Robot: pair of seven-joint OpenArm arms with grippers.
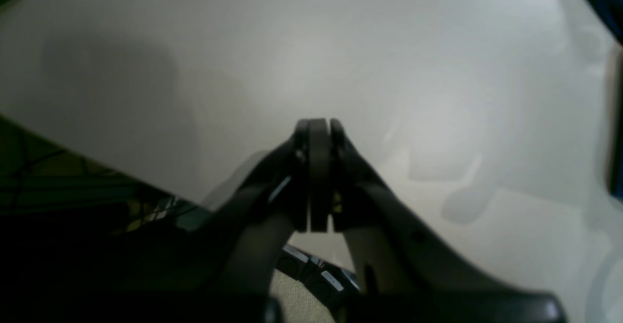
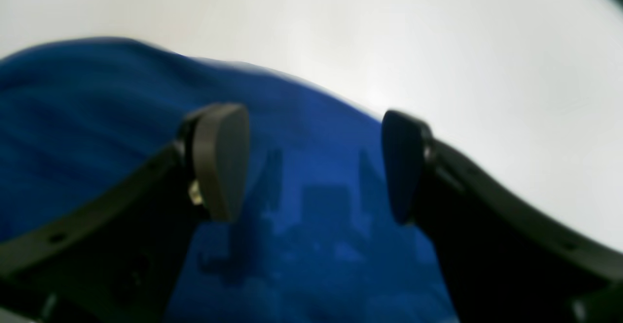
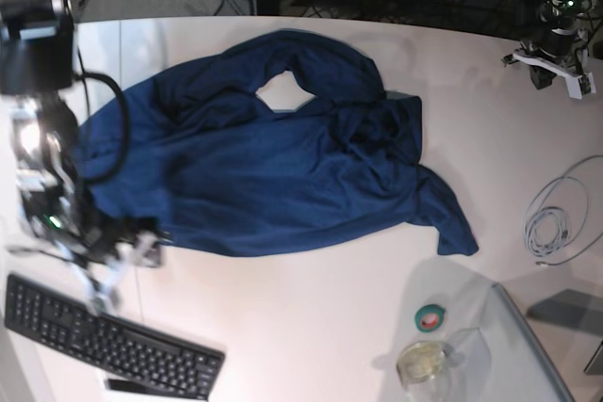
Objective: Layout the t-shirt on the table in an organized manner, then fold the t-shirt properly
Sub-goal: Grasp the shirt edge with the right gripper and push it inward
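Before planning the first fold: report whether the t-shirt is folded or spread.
Spread but rumpled: the t-shirt lies open on the table, neck hole showing, wrinkles bunched near one sleeve.

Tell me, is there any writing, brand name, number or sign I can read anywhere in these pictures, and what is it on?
No text can be read in any view.
Keyboard: its key legends are too small to read.
T-shirt: plain dark blue, no print or label showing.
Table: bare white, no markings.
Roll of green tape: no lettering legible.
Neither wrist view shows any lettering.
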